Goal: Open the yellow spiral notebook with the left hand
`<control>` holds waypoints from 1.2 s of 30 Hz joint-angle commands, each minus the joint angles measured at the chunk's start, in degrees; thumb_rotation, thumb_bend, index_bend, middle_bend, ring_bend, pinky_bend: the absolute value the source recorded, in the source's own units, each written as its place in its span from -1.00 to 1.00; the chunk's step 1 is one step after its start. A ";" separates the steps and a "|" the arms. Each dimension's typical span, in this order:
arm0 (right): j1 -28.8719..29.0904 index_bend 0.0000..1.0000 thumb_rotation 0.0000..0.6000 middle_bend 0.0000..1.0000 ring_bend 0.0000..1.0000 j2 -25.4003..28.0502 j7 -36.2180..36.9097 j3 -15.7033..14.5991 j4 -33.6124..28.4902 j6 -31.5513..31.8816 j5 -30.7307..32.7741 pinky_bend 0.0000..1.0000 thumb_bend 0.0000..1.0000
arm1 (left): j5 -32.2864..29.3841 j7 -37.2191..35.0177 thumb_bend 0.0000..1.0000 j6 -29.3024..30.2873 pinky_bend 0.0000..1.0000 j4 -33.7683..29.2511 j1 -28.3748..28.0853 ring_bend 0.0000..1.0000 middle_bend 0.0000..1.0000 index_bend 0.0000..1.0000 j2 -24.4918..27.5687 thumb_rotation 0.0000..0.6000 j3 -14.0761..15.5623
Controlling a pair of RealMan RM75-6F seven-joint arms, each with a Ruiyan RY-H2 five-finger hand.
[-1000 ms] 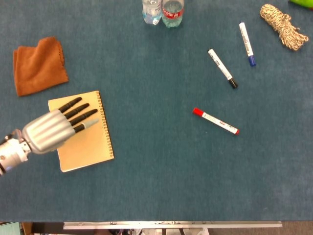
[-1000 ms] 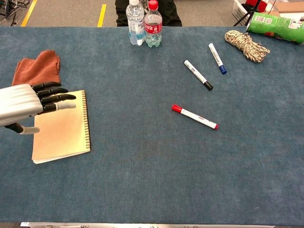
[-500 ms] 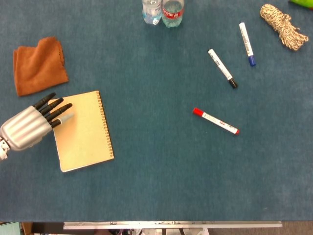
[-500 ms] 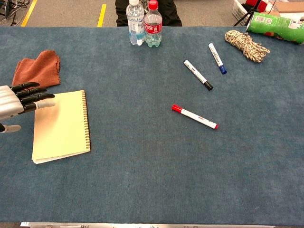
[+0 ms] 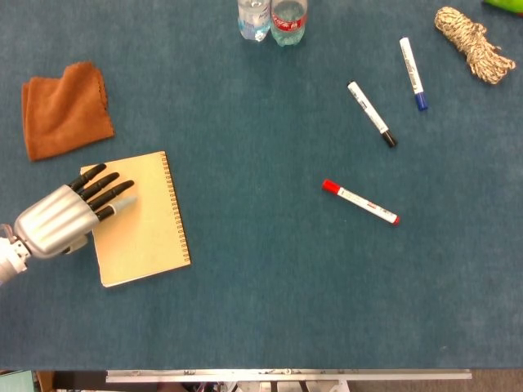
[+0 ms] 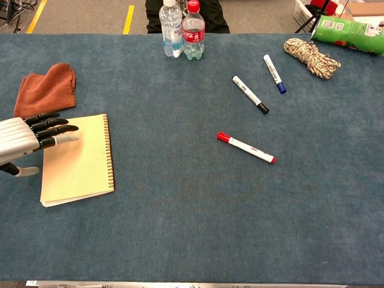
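Observation:
The yellow spiral notebook (image 5: 145, 222) (image 6: 81, 161) lies flat and closed at the left of the blue table, with its wire spiral along the right edge. My left hand (image 5: 67, 214) (image 6: 27, 141) hovers over the notebook's left part, fingers stretched out and apart, pointing toward the spiral. It holds nothing; whether the fingertips touch the cover cannot be told. The right hand shows in neither view.
An orange cloth (image 5: 64, 109) (image 6: 46, 87) lies just beyond the notebook. Two water bottles (image 6: 183, 30) stand at the far edge. A red-capped marker (image 5: 359, 202), a black-capped marker (image 5: 372, 113), a blue-capped marker (image 5: 412, 72) and a rope bundle (image 5: 474, 43) lie to the right.
The left hand drew back leftward off the notebook half a second ago, and has now come partway right again over its left part. The notebook has not moved.

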 commanded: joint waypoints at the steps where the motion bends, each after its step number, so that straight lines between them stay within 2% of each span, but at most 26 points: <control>1: -0.22 -0.24 1.00 -0.40 -0.63 0.03 0.28 -0.01 0.17 0.26 0.16 -0.40 -0.47 | 0.01 -0.05 -0.60 -0.73 -1.00 -1.26 -0.86 -1.00 -1.00 -1.00 -0.21 1.00 -0.07; 11: -0.64 -0.24 1.00 -0.40 -0.63 0.12 1.12 0.01 0.65 0.88 0.25 -0.40 -0.47 | -0.72 -0.71 -0.60 -2.17 -1.00 -5.22 -2.37 -1.00 -1.00 -1.00 -0.68 1.00 -0.60; 20: -0.62 -0.24 1.00 -0.40 -0.63 -0.01 1.21 0.08 0.80 0.85 0.30 -0.40 -0.47 | -3.12 -5.65 -0.60 -2.86 -1.00 -9.93 -2.65 -1.00 -1.00 -0.95 -0.36 1.00 -1.67; 25: -0.68 -0.24 1.00 -0.40 -0.63 -0.09 1.28 0.11 0.95 0.94 0.35 -0.40 -0.47 | -4.32 -7.68 -0.60 -3.47 -1.00 -13.04 -2.91 -1.00 -1.00 -0.70 0.14 1.00 -2.28; 28: -0.78 -0.24 1.00 -0.40 -0.63 -0.12 1.40 0.07 1.06 1.09 0.30 -0.40 -0.47 | -4.70 -8.57 -0.52 -3.65 -1.00 -15.09 -3.12 -1.00 -0.94 -0.39 0.65 1.00 -2.48; 30: -0.85 -0.24 1.00 -0.40 -0.63 -0.10 1.44 0.08 1.10 1.16 0.35 -0.40 -0.47 | -4.95 -9.06 -0.46 -3.43 -1.00 -16.41 -3.16 -1.00 -0.82 -0.16 1.01 1.00 -2.73; 33: -0.91 -0.24 1.00 -0.40 -0.63 -0.12 1.61 0.11 1.21 1.28 0.32 -0.40 -0.47 | -5.26 -9.52 -0.42 -2.97 -1.00 -18.78 -3.33 -1.00 -0.69 -0.01 1.82 1.00 -3.20; 36: -0.88 -0.24 1.00 -0.41 -0.63 -0.19 1.72 0.10 1.38 1.24 0.28 -0.40 -0.47 | -5.47 -9.56 -0.42 -2.67 -1.00 -21.29 -3.70 -1.00 -0.66 0.07 2.81 1.00 -3.77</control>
